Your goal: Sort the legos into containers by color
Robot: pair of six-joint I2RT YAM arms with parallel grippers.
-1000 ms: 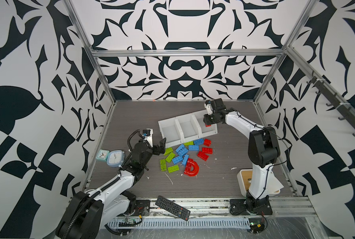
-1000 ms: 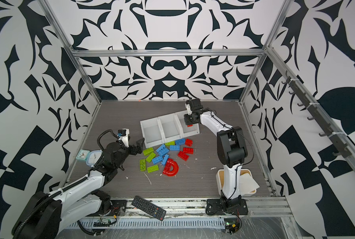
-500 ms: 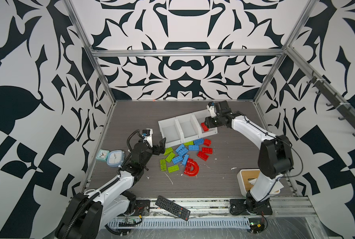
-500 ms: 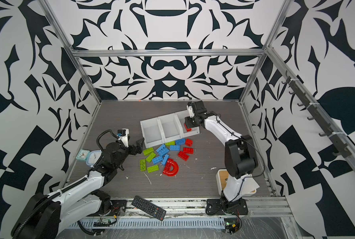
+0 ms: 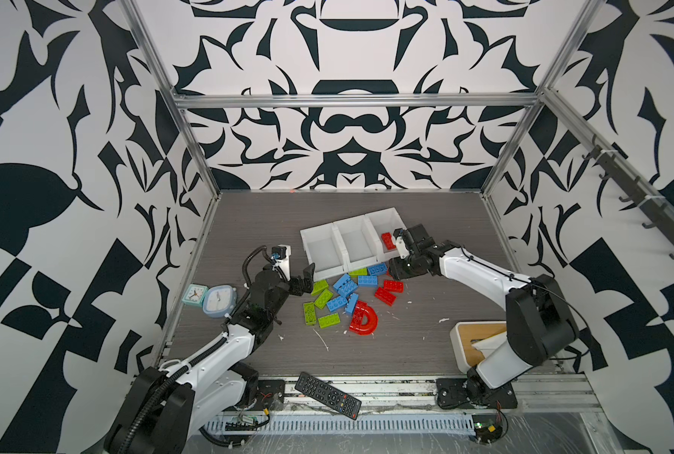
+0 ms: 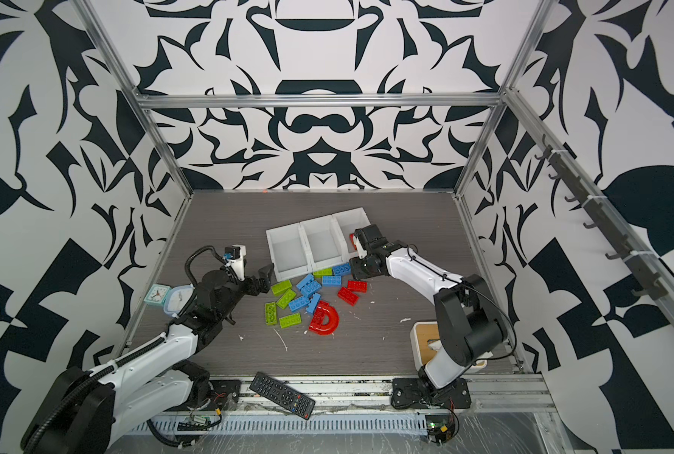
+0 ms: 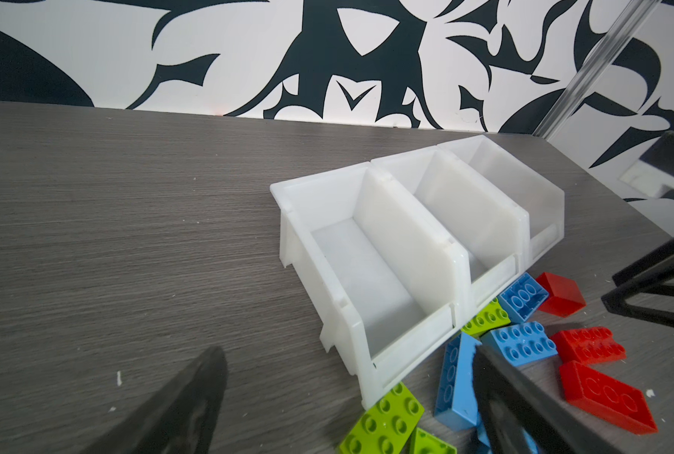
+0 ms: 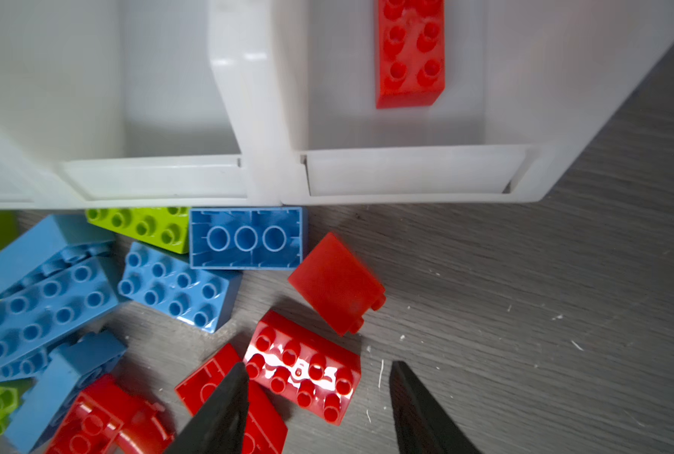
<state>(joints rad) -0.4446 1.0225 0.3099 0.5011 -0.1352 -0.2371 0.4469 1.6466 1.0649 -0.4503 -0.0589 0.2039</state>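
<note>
A red lego is shown in an end container; right gripper and left gripper are parted (both empty).

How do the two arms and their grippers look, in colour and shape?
Both arms have white shells with black joints. The left arm carries a ribbed black hose, the right arm a thin black cable. The left gripper and right gripper have black pointed fingers.
</note>
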